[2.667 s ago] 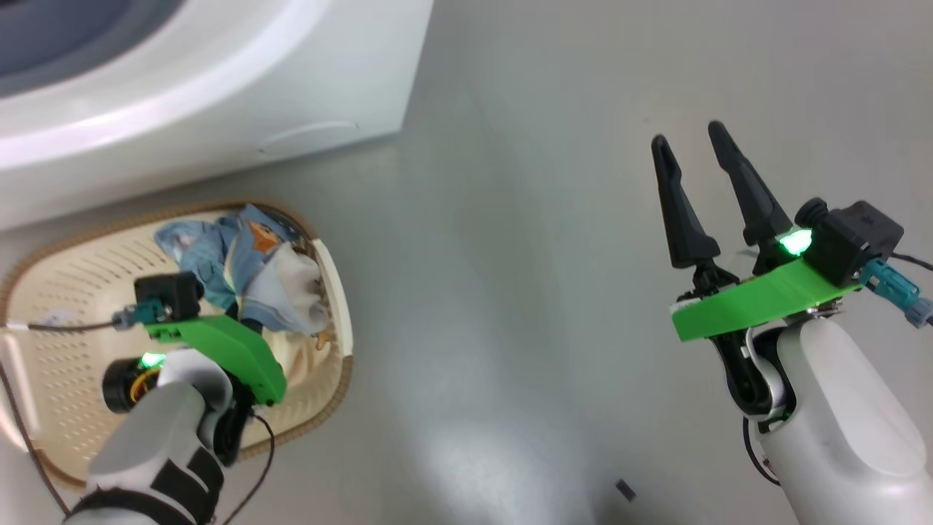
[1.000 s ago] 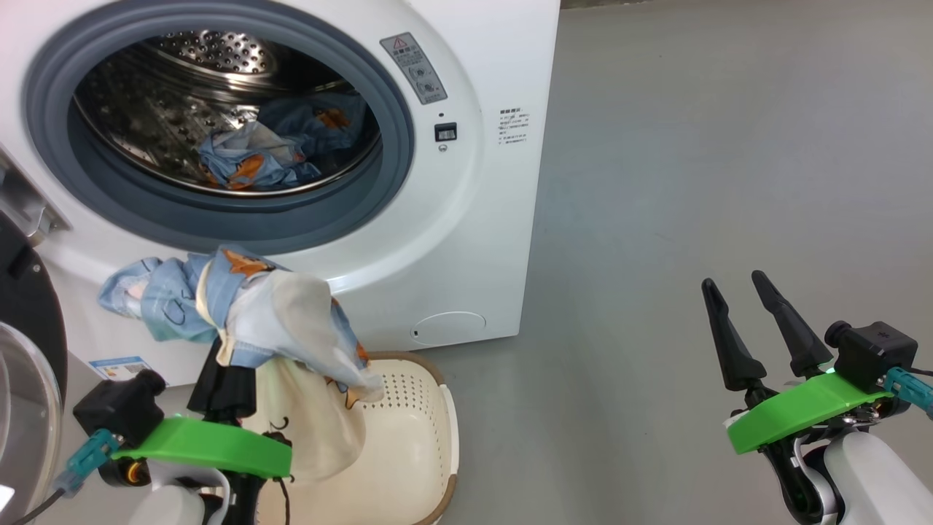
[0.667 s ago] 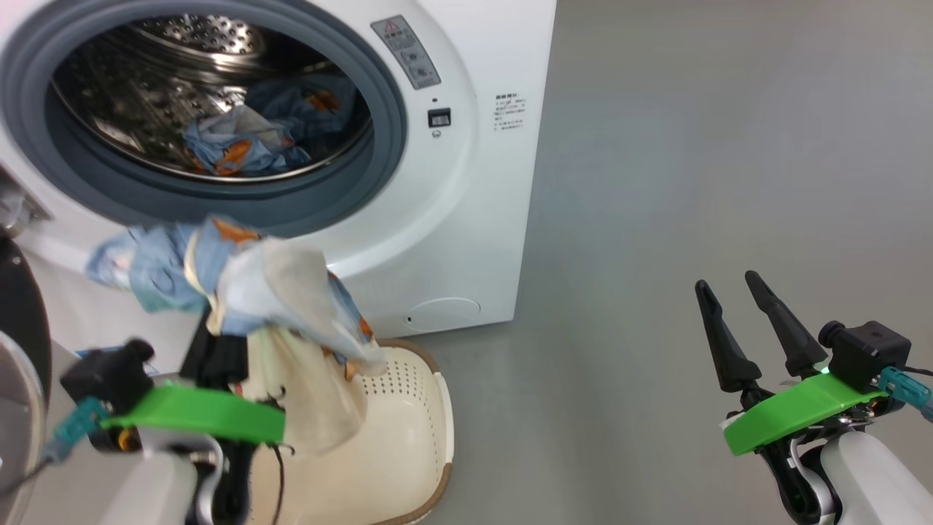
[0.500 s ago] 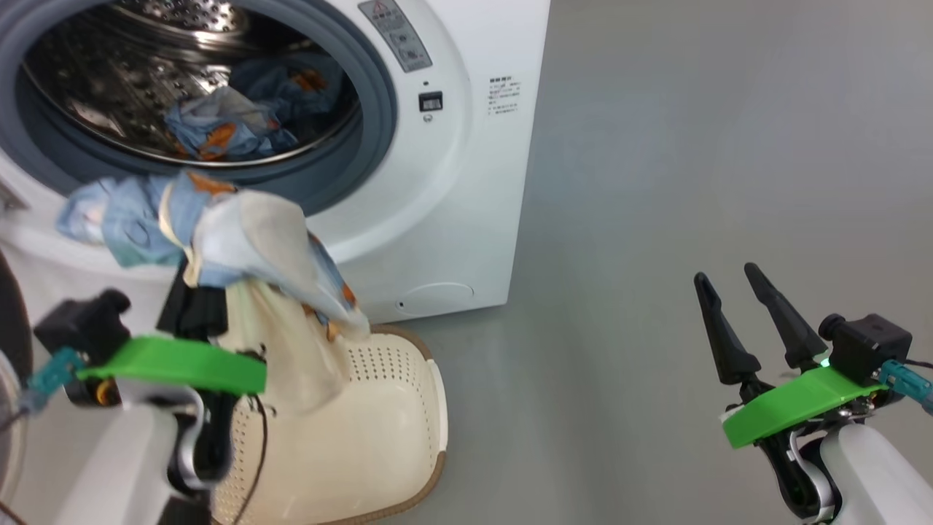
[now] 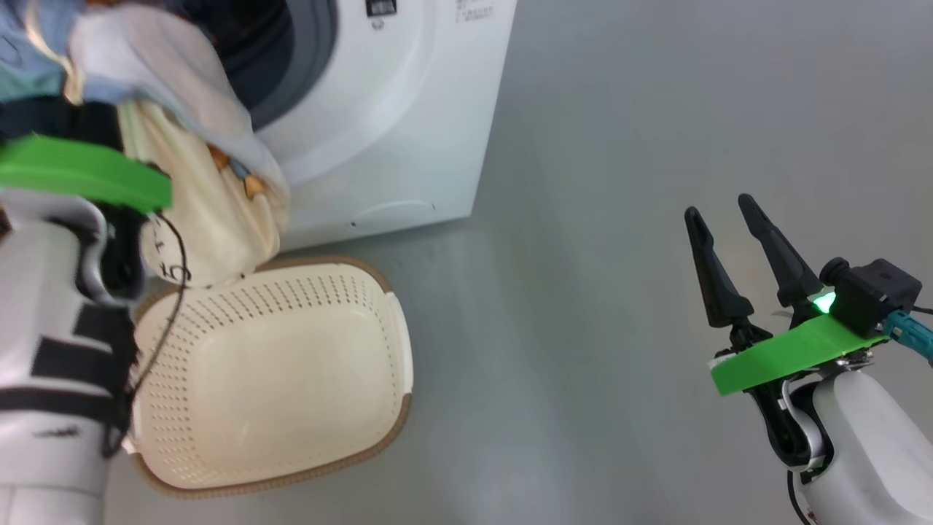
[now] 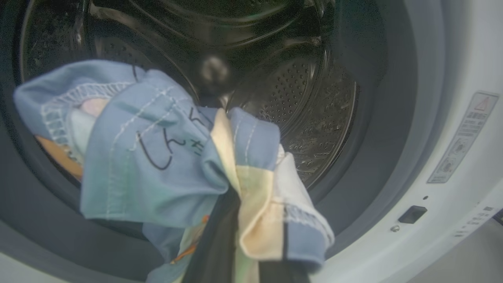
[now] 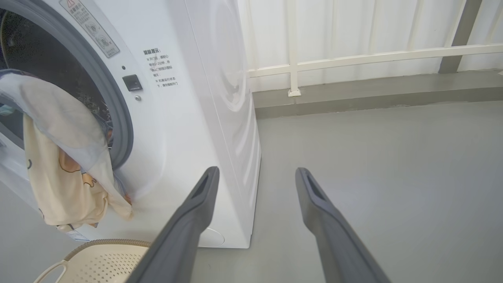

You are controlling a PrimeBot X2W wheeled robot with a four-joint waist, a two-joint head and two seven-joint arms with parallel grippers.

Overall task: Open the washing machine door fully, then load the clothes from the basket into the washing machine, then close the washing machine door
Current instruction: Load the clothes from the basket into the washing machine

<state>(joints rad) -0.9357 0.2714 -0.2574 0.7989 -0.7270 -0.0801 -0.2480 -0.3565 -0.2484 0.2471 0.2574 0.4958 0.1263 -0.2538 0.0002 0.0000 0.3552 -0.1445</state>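
My left gripper is shut on the clothes, a light blue and cream bundle that drapes over its fingers. It holds them up in front of the open mouth of the washing machine, with the steel drum right behind. The cream part of the clothes hangs down above the basket, which stands bare on the floor against the machine. The right gripper hovers open and holds nothing, over the floor to the machine's right. The washing machine door is out of view.
Grey floor stretches to the right of the machine. In the right wrist view a white railing and wall run behind it, past the open right gripper. A grey rubber gasket rings the drum mouth.
The left gripper has lifted the clothes out of the basket and up to the drum mouth. The head camera has tilted up, then partway back down. The right arm has barely moved.
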